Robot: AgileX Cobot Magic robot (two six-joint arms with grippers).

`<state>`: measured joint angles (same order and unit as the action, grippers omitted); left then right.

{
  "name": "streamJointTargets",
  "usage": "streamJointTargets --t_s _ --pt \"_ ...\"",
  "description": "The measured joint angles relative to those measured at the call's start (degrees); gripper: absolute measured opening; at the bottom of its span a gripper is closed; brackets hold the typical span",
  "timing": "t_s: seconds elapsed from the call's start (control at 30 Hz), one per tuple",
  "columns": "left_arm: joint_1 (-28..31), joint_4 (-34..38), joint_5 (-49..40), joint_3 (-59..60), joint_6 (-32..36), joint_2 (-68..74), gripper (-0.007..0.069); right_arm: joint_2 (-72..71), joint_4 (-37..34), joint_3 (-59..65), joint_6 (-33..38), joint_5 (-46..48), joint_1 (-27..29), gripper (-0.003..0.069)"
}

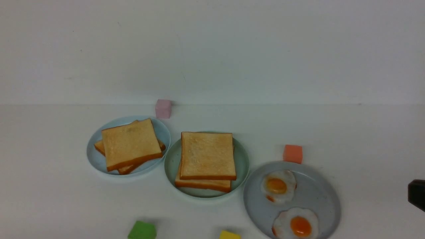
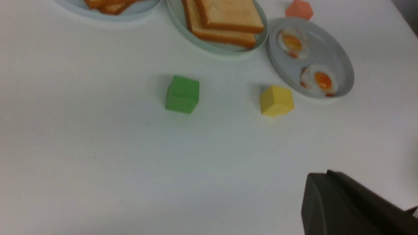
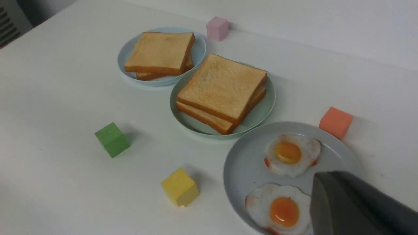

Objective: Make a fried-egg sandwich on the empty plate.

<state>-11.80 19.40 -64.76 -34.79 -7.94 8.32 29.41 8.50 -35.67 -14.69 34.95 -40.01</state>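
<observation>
The stacked toast (image 1: 208, 156) lies well apart from the right fingers (image 3: 326, 202).

Pink cube (image 1: 163, 109), orange cube (image 1: 293, 154), green cube (image 3: 112, 140), yellow cube (image 3: 180, 187), pale-blue plate (image 1: 96, 161)

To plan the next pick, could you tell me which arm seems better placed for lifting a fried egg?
Right, I would judge: both fried eggs lie on the grey plate, on the robot's right, and the right wrist view shows them from nearer than the left one.
</observation>
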Motion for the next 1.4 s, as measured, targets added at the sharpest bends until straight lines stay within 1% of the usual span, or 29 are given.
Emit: streamJointTargets --t_s 0.1,0.23,0.3,0.33,0.4,0.47,0.5,0.53,0.57,0.63,0.67,0.7,0.77,0.83,1.4 --pt "0.0 -0.21 -1.55 0.0 0.0 0.0 -0.0013 0.0 0.0 0.0 0.0 0.0 0.0 -0.0006" --pt "0.0 -0.87 -1.2 0.0 0.08 0.0 -0.0013 0.0 0.0 0.0 0.0 0.0 0.0 -0.0003" --pt "0.0 -4.68 1.91 0.15 1.25 -0.13 -0.0013 0.0 0.0 0.0 0.0 0.0 0.0 -0.0001" --pt "0.0 -8.68 6.59 1.13 1.64 -0.24 -0.0013 0.0 0.0 0.0 0.0 0.0 0.0 0.0" --pt "0.0 -10.8 9.85 2.12 1.4 -0.37 -0.0013 0.0 0.0 0.0 0.0 0.0 0.0 0.0001" --pt "0.53 -16.14 22.47 7.72 -1.97 -1.42 -0.0013 0.0 0.0 0.0 0.0 -0.03 0.0 0.0003" --pt "0.8 -16.78 24.46 8.86 -2.68 -1.62 -0.0013 0.0 0.0 0.0 0.0 -0.03 0.0 0.0003" --pt "2.34 -18.4 30.72 13.35 -5.06 -3.81 -0.0013 0.0 0.11 0.0 0.0 -0.03 0.0 0.0003" --pt "3.92 -19.4 34.89 17.55 -6.97 -5.78 -0.0013 0.0 0.22 0.0 0.0 -0.03 0.0 0.0003" --pt "6.39 -21.1 39.2 24.1 -9.54 -8.13 -0.0013 0.0 0.22 0.0 0.0 -0.03 0.0 0.0005" --pt "6.65 -21.44 39.91 25.51 -10.06 -8.43 -0.0013 0.0 0.22 0.0 0.0 -0.03 0.0 0.0005" --pt "8.09 -22.48 41.46 29.59 -11.39 -8.78 -0.0013 0.0 0.22 0.0 0.0 -0.07 0.0 0.0006" --pt "8.97 -23.4 41.87 34.7 -12.71 -8.93 -0.0013 0.0 0.22 0.0 0.0 -0.14 0.0 0.0007" --pt "9.03 -24.12 41.01 36.23 -12.84 -8.93 -0.0013 0.0 0.22 0.0 0.0 -0.07 0.0 0.0008" --pt "9.03 -24.9 41.84 36.42 -11.72 -8.93 -0.0006 -0.06 0.22 0.0 0.0 -0.02 0.0 0.0017"
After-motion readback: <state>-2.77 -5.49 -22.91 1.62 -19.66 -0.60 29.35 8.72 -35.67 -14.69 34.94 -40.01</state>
